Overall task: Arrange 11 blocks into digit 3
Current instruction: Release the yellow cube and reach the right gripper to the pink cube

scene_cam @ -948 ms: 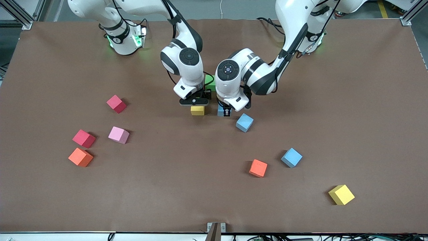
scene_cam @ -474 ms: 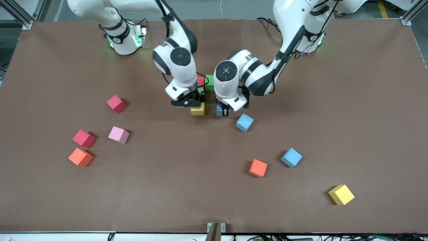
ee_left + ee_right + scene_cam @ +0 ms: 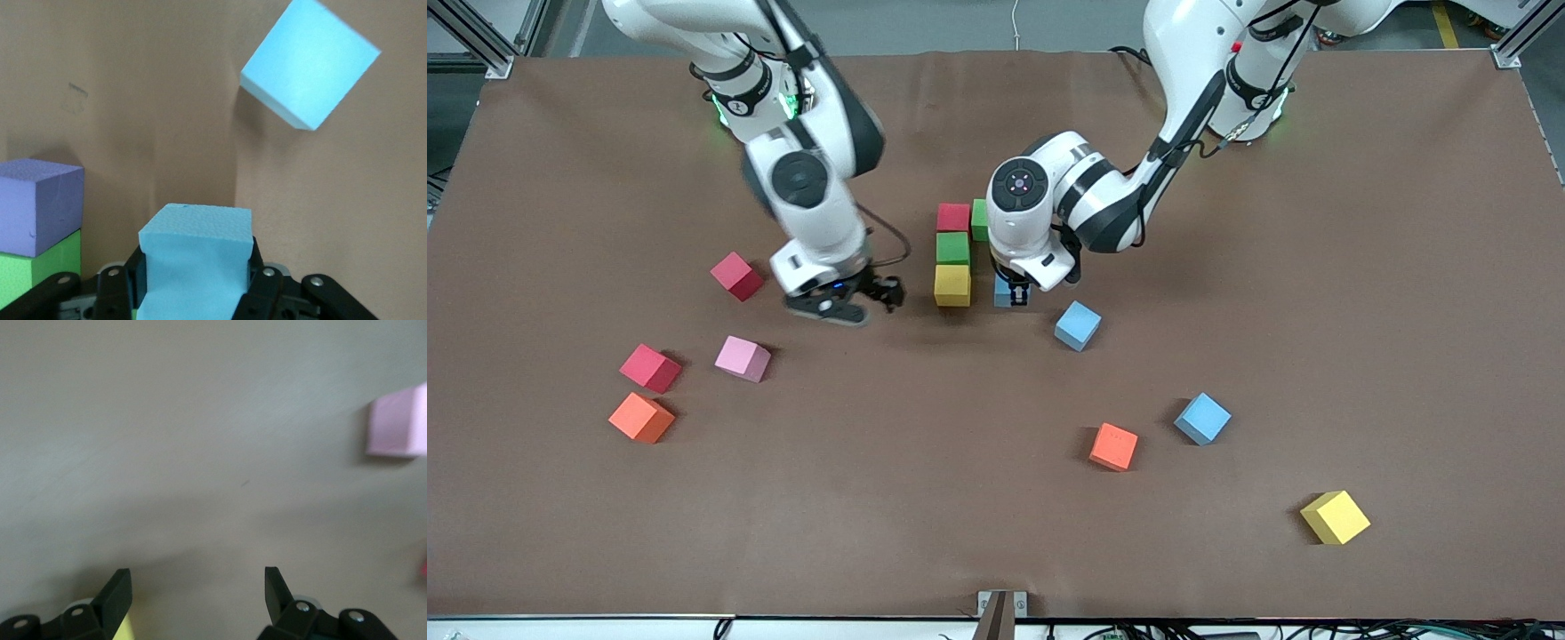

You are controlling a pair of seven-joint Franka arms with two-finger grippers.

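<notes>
1. A brown-covered bench (image 3: 996,533) carries the scattered blocks, with both arm bases along its edge farthest from the front camera.
2. Mid-bench a cluster is forming: a red block (image 3: 953,217) touching a green block (image 3: 979,220), then a second green block (image 3: 952,248) and a yellow block (image 3: 951,284) in a line coming toward the front camera. The left wrist view also shows a purple block (image 3: 40,207) against a green one; I cannot place it in the front view.
3. The left tool (image 3: 1011,293) is clenched on a light blue block (image 3: 197,260) just beside the yellow one, low at the bench. This looks like the placing step for the row beside the yellow.
4. The right tool (image 3: 854,302) is released and empty over bare bench, between the cluster and the loose blocks at the right arm's end.
5. Loose blocks include a pink block (image 3: 743,358), a red one (image 3: 736,276), another red (image 3: 650,368), an orange block (image 3: 640,417), and two more light blue blocks (image 3: 1077,325) (image 3: 1202,418).
6. Next, in my judgement: the left tool must set its block flush and square before letting go; the right must line up on a loose block, probably the pink.
</notes>
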